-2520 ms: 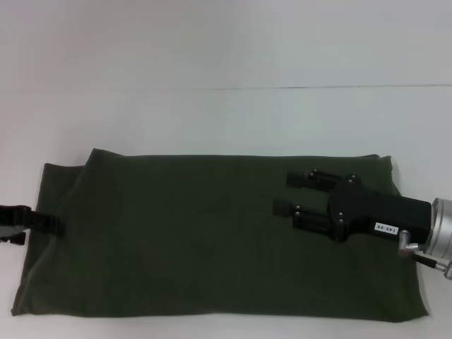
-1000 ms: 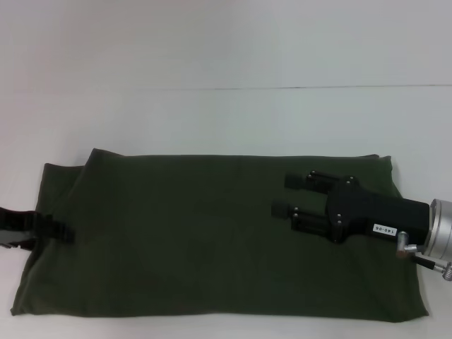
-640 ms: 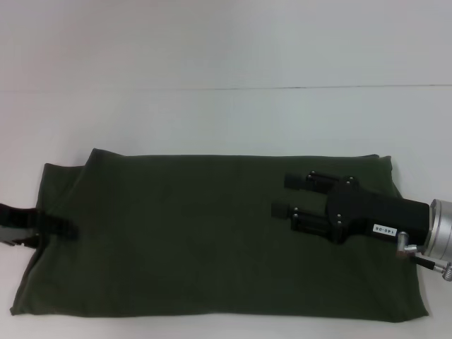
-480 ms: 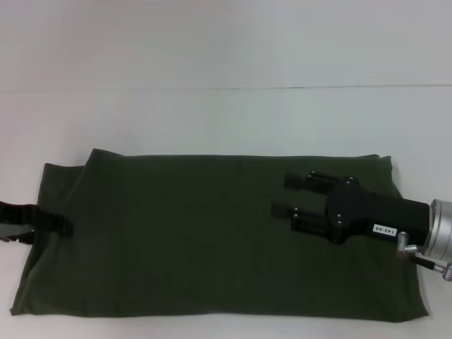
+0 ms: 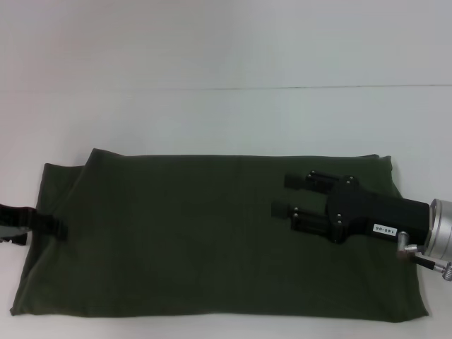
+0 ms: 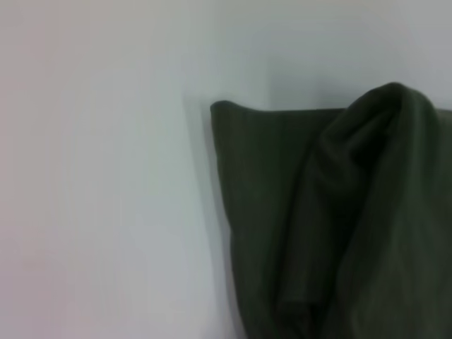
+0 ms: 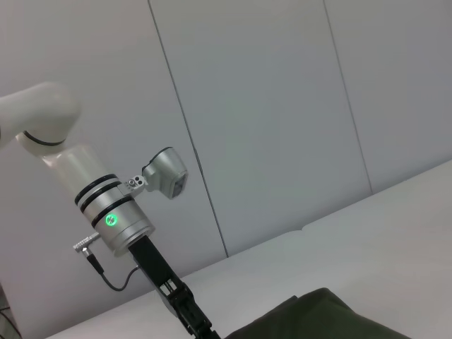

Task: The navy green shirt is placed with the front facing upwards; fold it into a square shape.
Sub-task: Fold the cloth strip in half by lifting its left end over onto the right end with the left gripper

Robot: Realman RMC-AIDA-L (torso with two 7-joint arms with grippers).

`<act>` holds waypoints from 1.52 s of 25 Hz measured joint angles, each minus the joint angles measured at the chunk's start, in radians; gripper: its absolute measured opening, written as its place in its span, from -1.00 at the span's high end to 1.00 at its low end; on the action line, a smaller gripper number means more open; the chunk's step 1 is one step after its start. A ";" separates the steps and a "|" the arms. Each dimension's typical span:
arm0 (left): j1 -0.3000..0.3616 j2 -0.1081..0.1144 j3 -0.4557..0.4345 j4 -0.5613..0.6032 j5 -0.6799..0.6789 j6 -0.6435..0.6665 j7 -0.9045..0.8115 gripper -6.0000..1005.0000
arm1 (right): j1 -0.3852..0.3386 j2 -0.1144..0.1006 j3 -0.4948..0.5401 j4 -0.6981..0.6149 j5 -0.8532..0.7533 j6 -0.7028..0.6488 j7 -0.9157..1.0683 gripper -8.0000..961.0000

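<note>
Now both grippers sit at the ends of a folded shirt on the bench.
Spread-fingered, the right gripper (image 5: 282, 194) hovers above the dark olive-green cotton shirt (image 5: 198, 233) near its right end, grasping nothing. At the shirt's left edge the left gripper (image 5: 53, 226) reaches over the cloth; its grip cannot be told. A wide rectangle, the shirt lies along the near edge of the white bench (image 5: 226, 120).

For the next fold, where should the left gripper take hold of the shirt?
Probably the navy green shirt's left short edge, approached from outside. The shirt lies as a long flat band, and the left gripper sits at that edge. The open right gripper hovers over the other half.
</note>
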 joint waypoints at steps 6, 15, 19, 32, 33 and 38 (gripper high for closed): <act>-0.002 -0.004 0.007 0.000 0.002 0.002 -0.003 -0.75 | 0.000 0.000 0.000 0.000 0.000 0.000 0.000 -0.45; -0.006 -0.007 0.017 -0.008 0.000 0.004 -0.003 -0.72 | 0.000 0.000 0.000 0.000 -0.001 -0.001 0.000 -0.45; -0.009 -0.007 0.015 -0.011 -0.007 0.018 -0.003 -0.70 | 0.000 0.000 0.000 0.000 -0.002 -0.002 0.000 -0.45; -0.016 -0.005 0.011 -0.021 -0.031 0.026 -0.004 -0.66 | -0.001 0.000 -0.002 0.001 -0.002 -0.003 0.000 -0.45; -0.015 -0.004 0.010 -0.017 -0.029 0.025 -0.005 -0.65 | -0.002 0.000 -0.002 0.001 -0.002 -0.003 0.000 -0.45; -0.015 0.000 0.013 -0.013 -0.004 0.015 -0.012 -0.64 | -0.001 0.000 -0.002 0.002 -0.002 -0.003 0.000 -0.45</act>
